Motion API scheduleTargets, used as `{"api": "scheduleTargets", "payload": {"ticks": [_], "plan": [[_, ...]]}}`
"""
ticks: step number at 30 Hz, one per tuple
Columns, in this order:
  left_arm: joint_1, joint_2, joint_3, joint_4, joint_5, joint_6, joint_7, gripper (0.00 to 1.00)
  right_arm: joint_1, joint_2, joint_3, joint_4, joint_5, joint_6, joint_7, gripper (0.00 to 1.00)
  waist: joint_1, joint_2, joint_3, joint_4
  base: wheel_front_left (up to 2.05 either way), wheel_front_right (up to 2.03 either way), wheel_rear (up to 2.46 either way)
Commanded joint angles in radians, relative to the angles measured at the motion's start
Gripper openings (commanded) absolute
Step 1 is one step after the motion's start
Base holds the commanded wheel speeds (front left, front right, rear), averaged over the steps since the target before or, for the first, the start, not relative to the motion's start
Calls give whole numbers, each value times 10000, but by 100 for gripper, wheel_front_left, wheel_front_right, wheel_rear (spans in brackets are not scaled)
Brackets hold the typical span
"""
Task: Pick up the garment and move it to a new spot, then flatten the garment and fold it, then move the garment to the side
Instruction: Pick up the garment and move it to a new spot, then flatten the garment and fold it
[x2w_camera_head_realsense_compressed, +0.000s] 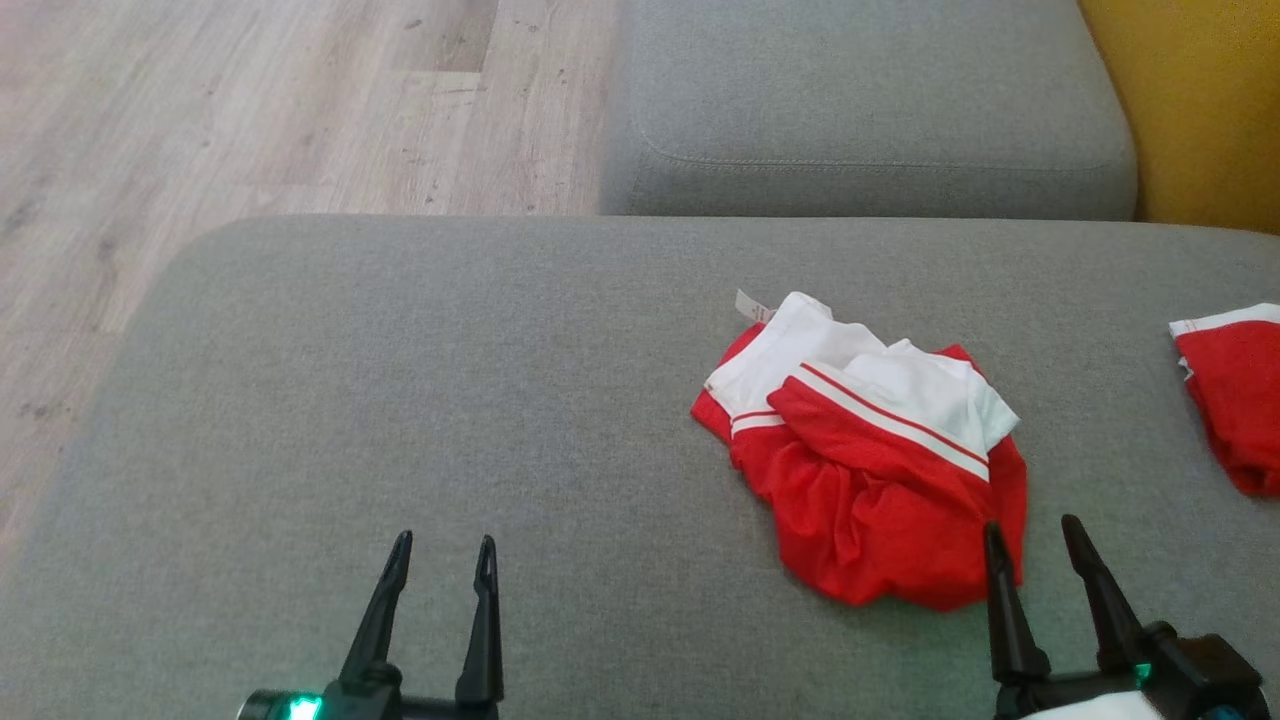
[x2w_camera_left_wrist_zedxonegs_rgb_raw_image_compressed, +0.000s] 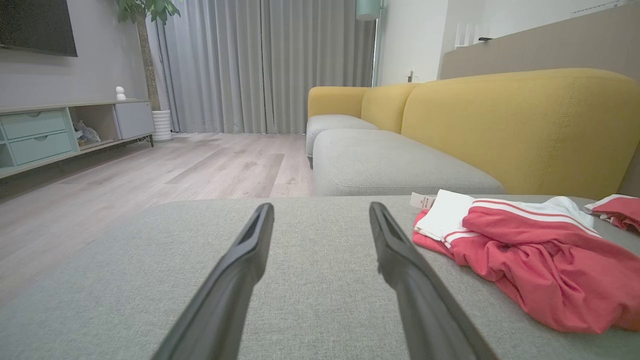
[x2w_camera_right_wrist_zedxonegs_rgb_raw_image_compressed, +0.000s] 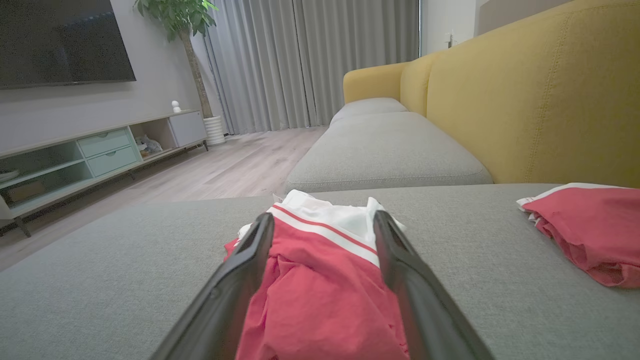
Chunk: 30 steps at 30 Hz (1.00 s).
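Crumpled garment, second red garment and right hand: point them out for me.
crumpled garment (x2w_camera_head_realsense_compressed: 880, 500), head view, red lower fabric.
second red garment (x2w_camera_head_realsense_compressed: 1240, 400), head view, red panel.
right hand (x2w_camera_head_realsense_compressed: 1030, 523), head view, between its fingertips.

Two garments lie on the sofa: one crumpled red-and-white fabric garment (x2w_camera_head_realsense_compressed: 870, 480) right of centre and one second red-and-white garment (x2w_camera_head_realsense_compressed: 1235, 400) at the right edge. The crumpled one has one white label (x2w_camera_head_realsense_compressed: 750, 305).

There are two grippers, the left gripper (x2w_camera_head_realsense_compressed: 445, 540) and the right gripper (x2w_camera_head_realsense_compressed: 1030, 523), each with two long dark fingers.

Three grey fabric seat cushions show: the near cushion (x2w_camera_left_wrist_zedxonegs_rgb_raw_image_compressed: 310, 280), the middle cushion (x2w_camera_left_wrist_zedxonegs_rgb_raw_image_compressed: 390, 165) and the far cushion (x2w_camera_left_wrist_zedxonegs_rgb_raw_image_compressed: 335, 121).

Far left are one dark flat screen (x2w_camera_right_wrist_zedxonegs_rgb_raw_image_compressed: 60, 40), one leafy green potted plant (x2w_camera_right_wrist_zedxonegs_rgb_raw_image_compressed: 185, 20), one small white figurine (x2w_camera_right_wrist_zedxonegs_rgb_raw_image_compressed: 176, 106) and two pale green drawers, the upper drawer (x2w_camera_right_wrist_zedxonegs_rgb_raw_image_compressed: 102, 141) and the lower drawer (x2w_camera_right_wrist_zedxonegs_rgb_raw_image_compressed: 112, 160).
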<state>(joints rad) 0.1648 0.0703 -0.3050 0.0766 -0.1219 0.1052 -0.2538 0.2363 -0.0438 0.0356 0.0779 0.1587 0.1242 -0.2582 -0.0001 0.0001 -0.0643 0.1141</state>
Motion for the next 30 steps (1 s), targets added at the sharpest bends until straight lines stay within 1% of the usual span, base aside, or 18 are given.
{"api": "scheduleTargets", "payload": {"ticks": [1, 12, 22, 26, 30], "plan": [[-271, -135, 389, -371, 130, -41, -79, 100, -273, -66, 261, -381, 67, 65, -36, 100, 1, -1, 2, -19, 0, 0, 0], [-231, -190, 467, -406, 226, -79, -80, 100, -308, -65, 308, -342, 37, 65, -36, 100, 1, -1, 101, -132, 0, 0, 0], [-361, -198, 386, -455, 180, -123, -80, 100, -434, -65, 504, -335, -36, 65, -36, 100, 1, -1, 336, -510, 0, 0, 0], [-758, -199, 213, -390, 188, -294, -80, 100, -539, -65, 625, -379, -117, 65, -36, 100, 1, -1, 635, -830, 0, 0, 0], [-1691, -199, -163, -15, 146, -627, -80, 100, -727, -94, 813, -452, -223, 65, -36, 100, 1, -1, 1163, -1253, 0, 0, 0]]}}
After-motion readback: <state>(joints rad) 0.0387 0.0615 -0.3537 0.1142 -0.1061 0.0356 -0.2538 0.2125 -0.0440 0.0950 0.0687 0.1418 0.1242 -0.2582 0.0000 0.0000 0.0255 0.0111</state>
